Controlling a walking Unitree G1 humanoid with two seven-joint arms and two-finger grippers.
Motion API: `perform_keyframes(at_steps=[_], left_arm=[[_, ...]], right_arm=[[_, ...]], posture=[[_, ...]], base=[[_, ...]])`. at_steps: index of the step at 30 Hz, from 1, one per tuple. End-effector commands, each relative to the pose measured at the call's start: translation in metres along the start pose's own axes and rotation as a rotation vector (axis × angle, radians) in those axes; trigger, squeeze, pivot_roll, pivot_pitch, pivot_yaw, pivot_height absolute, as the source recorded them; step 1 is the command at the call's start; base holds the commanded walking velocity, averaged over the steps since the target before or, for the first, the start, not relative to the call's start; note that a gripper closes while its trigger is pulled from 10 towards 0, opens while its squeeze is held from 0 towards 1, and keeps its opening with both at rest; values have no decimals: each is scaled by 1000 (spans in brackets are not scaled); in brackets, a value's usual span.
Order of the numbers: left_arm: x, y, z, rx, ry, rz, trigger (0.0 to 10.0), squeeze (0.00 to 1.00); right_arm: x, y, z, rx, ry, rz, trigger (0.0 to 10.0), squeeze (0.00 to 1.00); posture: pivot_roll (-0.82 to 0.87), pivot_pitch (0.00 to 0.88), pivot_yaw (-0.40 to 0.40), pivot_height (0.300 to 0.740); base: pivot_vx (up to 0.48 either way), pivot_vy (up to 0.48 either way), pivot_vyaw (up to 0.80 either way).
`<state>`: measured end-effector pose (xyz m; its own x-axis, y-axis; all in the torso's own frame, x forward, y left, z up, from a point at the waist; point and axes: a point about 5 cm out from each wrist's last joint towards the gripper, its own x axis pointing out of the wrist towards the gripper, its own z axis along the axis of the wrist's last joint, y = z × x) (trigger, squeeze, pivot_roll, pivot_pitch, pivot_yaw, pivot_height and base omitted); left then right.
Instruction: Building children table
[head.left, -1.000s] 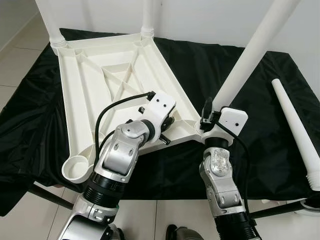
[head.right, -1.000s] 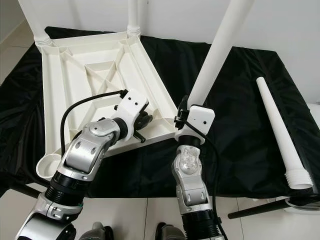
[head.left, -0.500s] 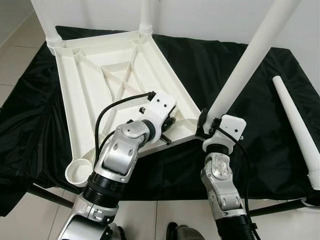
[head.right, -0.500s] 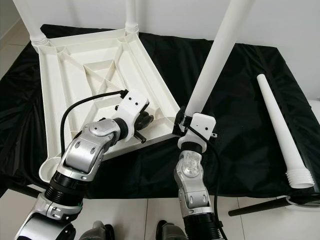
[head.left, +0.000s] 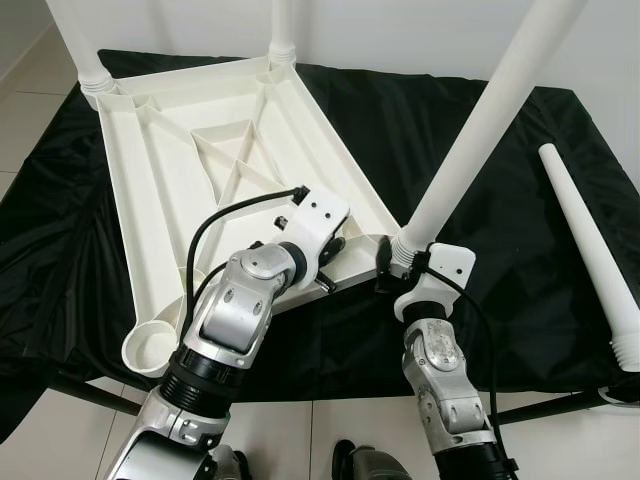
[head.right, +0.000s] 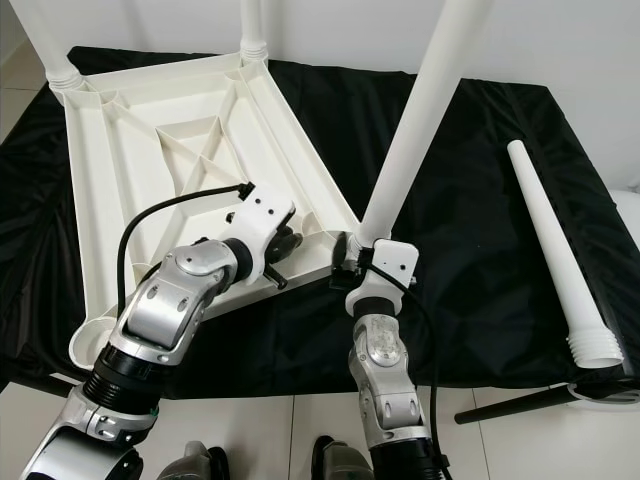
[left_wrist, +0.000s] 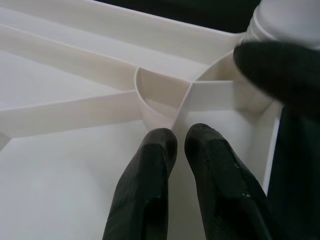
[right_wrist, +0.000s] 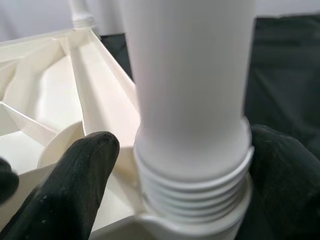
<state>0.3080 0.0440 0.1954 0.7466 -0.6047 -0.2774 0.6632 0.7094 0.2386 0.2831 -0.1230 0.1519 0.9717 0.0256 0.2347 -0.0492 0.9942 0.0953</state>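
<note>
An upturned white table top (head.left: 200, 170), ribbed underside facing up, is laid on a black cloth (head.left: 470, 130) spread over a low stand; the floor tiles (head.left: 30, 90) are seen beyond the cloth's far left edge.

Two white legs are already seated in the far corner sockets: one at the far left (head.left: 75, 40), one at the far middle (head.left: 282, 30). The near-left corner socket (head.left: 150, 345) stands vacant, a round cup at the table's edge.

The right gripper is open around a third leg (head.left: 480, 120) at its threaded lower end, with one black finger (right_wrist: 70, 185) on each side of the collar. The leg leans up and away to the right, its base set at the near-right corner socket (head.right: 345, 245) of the table top. In the right wrist view the threads are still exposed above the socket rim, so the leg is not fully seated.

The left gripper (left_wrist: 182, 150) is rested on the underside of the table top just beside that same corner, its two fingers drawn close together with a thin gap between them, their tips touching a rib of the moulding; nothing is held.

A fourth leg (head.left: 590, 250) is laid loose on the cloth at the far right, threaded end nearest the robot.
</note>
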Motion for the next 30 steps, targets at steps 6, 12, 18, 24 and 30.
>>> perform_keyframes(at_steps=[6, 12, 18, 24, 30], left_arm=[[-6, 0, -2, 27, -28, -56, 10000, 0], [-15, 14, 2, -8, -86, -4, 10000, 0], [-25, 19, 3, -11, -135, 5, 10000, 0], [-30, 27, -1, -8, -180, 85, 10000, 0], [-34, 39, -10, -109, -193, 178, 10000, 90]], right_arm=[[-5, -10, 13, -33, -79, 100, 10000, 0], [-6, -20, 15, -63, -91, 120, 10000, 0], [-10, -29, 14, -51, -90, 142, 10000, 0], [-15, -39, 13, -72, -100, 120, 10000, 0], [-15, -43, 12, -67, -114, 93, 10000, 0]], posture=[[-58, 150, -16, 740], [-61, 139, -16, 740], [-60, 132, -14, 740], [-63, 123, -11, 740], [-61, 122, -10, 740]], base=[[0, 0, 0], [0, 0, 0], [0, 0, 0], [0, 0, 0], [0, 0, 0]])
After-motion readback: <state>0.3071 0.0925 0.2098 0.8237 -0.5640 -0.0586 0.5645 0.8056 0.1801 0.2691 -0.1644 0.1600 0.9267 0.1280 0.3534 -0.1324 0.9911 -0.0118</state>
